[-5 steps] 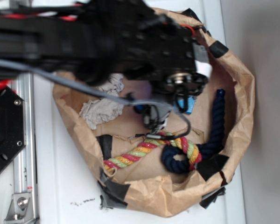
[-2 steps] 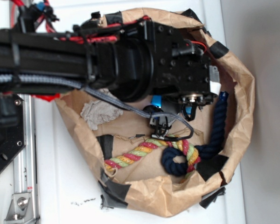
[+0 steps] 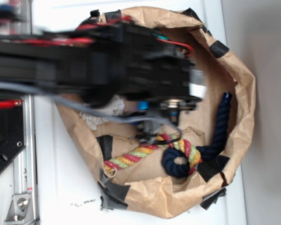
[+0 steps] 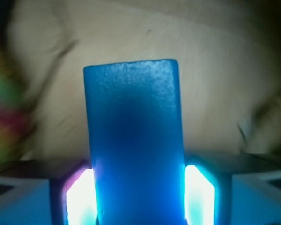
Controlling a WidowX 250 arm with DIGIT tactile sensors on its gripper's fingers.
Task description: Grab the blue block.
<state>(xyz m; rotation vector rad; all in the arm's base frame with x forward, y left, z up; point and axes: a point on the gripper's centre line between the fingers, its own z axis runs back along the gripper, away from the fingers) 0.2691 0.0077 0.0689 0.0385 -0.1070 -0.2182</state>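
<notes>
The brown paper bag (image 3: 234, 98) lies open on the counter, with the hand (image 4: 139, 197) above its floor. The blue block (image 4: 136, 140) sits clamped between the fingers (image 4: 199, 194), its long axis pointing straight out from them.

The block (image 4: 133, 140) was plain sky blue; the paper bag (image 3: 241, 101) tan with black tape patches; one rope (image 3: 220, 126) navy, the other (image 3: 140, 152) striped red, yellow and green

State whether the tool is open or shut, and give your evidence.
Shut on the block: in the wrist view, the tool has one finger pressed against each side of it.
</notes>
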